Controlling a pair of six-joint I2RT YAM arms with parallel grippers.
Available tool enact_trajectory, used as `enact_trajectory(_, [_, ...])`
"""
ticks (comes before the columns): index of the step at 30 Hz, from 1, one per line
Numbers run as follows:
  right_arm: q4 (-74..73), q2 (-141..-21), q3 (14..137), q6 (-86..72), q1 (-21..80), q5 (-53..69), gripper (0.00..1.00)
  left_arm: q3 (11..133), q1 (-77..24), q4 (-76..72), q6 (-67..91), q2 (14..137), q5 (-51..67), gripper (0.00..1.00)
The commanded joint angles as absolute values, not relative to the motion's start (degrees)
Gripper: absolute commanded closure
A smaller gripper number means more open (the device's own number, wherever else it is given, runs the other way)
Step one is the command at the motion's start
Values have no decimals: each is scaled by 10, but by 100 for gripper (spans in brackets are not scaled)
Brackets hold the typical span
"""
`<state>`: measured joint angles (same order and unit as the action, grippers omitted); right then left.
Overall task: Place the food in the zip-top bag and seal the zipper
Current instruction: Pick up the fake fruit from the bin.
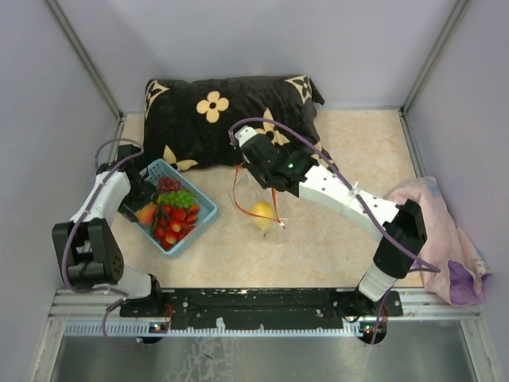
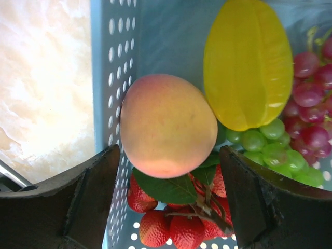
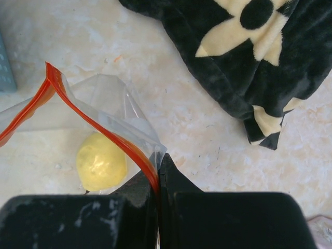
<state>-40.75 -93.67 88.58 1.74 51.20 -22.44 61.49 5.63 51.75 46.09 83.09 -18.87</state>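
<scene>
The food lies in a light blue basket (image 1: 205,208): an orange peach (image 2: 168,132), a yellow star-shaped fruit (image 2: 249,62), green grapes (image 2: 270,150) and strawberries (image 2: 176,228). My left gripper (image 2: 168,155) hangs open over the basket, its fingers on either side of the peach and apart from it. The clear zip-top bag (image 3: 104,93) stands mid-table with a yellow fruit (image 3: 101,161) inside. My right gripper (image 3: 158,166) is shut on one side of the red-orange zipper (image 3: 78,109), and the mouth gapes. From above, the right gripper (image 1: 274,187) sits over the bag (image 1: 258,203).
A black pillow with cream flowers (image 1: 223,111) lies at the back, just behind the bag and basket. A pink cloth (image 1: 445,239) is heaped at the right edge. Grey walls close in on the left, right and back.
</scene>
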Motion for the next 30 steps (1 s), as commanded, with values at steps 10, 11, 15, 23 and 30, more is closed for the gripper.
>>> enact_trajectory(10, [-382,-901,879,17,512,-218,100,599,61,460,424,939,-161,12])
enact_trajectory(11, [-381,-901,878,17,512,-219,100,597,61,456,424,940,-160,12])
enact_trajectory(15, [-381,-902,877,17,512,-220,100,593,61,448,424,935,-159,14])
enact_trajectory(23, [-384,-898,878,13,512,-232,100,581,61,451,415,845,-165,33])
enact_trajectory(30, [-382,-897,879,6,512,-251,100,577,61,448,376,728,-181,38])
